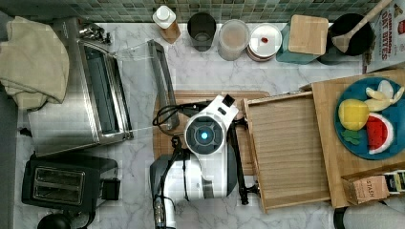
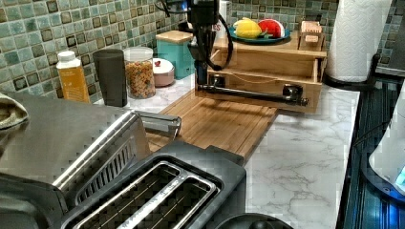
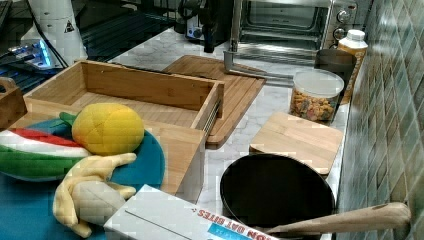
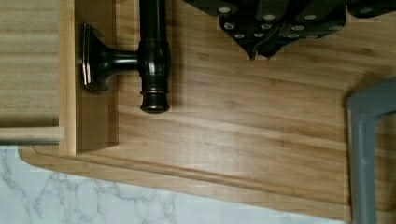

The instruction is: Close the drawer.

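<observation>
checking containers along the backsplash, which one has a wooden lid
The teal canister, the top view's right of the jars; its square wooden lid differs from the bottle's white cap.

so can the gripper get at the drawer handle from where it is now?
Probably yes. The gripper hangs just beside the black handle of the open drawer, over the cutting board, and nothing lies between them.

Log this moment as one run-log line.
drawer: open | end effector: beside black handle, over cutting board | closing: not done
</observation>
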